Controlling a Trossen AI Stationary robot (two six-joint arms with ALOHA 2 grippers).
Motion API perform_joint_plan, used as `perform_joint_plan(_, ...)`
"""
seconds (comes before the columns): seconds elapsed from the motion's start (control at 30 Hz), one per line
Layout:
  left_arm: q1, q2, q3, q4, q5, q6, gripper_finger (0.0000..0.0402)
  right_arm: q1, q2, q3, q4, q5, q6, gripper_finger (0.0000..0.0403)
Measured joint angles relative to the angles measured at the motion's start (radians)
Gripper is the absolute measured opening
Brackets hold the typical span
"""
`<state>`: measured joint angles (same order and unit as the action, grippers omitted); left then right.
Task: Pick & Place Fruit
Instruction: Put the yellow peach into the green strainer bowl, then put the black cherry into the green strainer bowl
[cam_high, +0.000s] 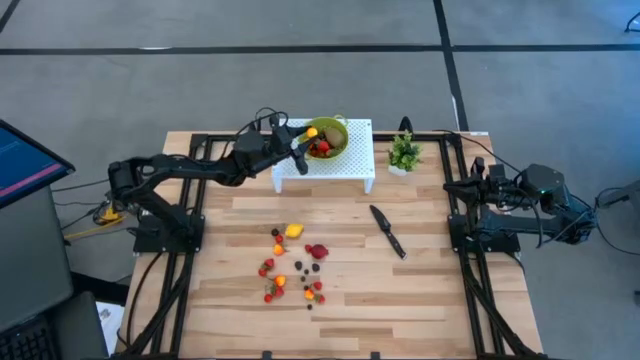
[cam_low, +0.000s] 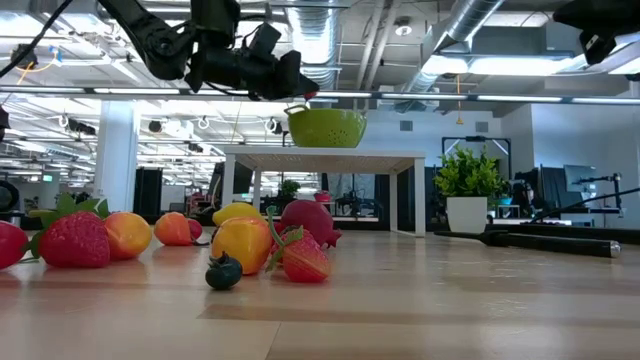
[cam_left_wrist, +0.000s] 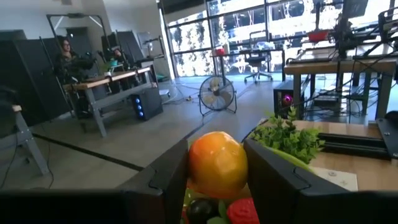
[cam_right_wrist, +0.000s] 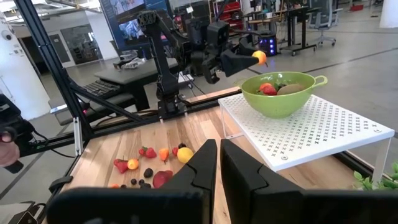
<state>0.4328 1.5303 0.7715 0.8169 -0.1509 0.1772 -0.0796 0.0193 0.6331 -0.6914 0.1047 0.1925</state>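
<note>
My left gripper (cam_high: 308, 135) reaches over the near-left rim of a green colander bowl (cam_high: 330, 140) and is shut on a small orange-yellow fruit (cam_left_wrist: 217, 163). The bowl stands on a white perforated shelf (cam_high: 350, 165) at the table's far side and holds red, dark and brown-green fruits (cam_right_wrist: 273, 89). Several tiny red, orange, yellow and dark fruits (cam_high: 295, 265) lie loose on the table's middle. My right gripper (cam_right_wrist: 219, 165) waits shut near the table's right edge. My left gripper pinches the orange-yellow fruit (cam_left_wrist: 217, 163) between its two fingers (cam_left_wrist: 163, 177), one on each side of its round body. The fingers reach in about level from the table's left (cam_right_wrist: 239, 61). The fruit is lifted clear, above the bowl's rim and the fruits inside.
A black knife (cam_high: 387, 231) lies right of the loose fruits. A small green potted plant (cam_high: 404, 153) stands just right of the shelf. The shelf's legs (cam_low: 410, 200) rest on the table. Bare wood shows along the near edge (cam_high: 400, 310).
</note>
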Motion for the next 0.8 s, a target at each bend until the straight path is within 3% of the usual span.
perform_joint_plan(0.3,0.000,0.000,0.000,-0.030,-0.003,-0.001,0.0145,0.000,0.000,0.000,0.000,0.000,0.000,0.0017)
perform_joint_plan(0.63,-0.006,-0.003,0.000,-0.032,-0.022,-0.001,0.0204,0.000,0.000,0.000,0.000,0.000,0.000,0.0017)
perform_joint_plan(0.8,-0.062,-0.053,0.000,-0.033,-0.022,-0.001,0.0213,0.000,0.000,0.000,0.000,0.000,0.000,0.0017)
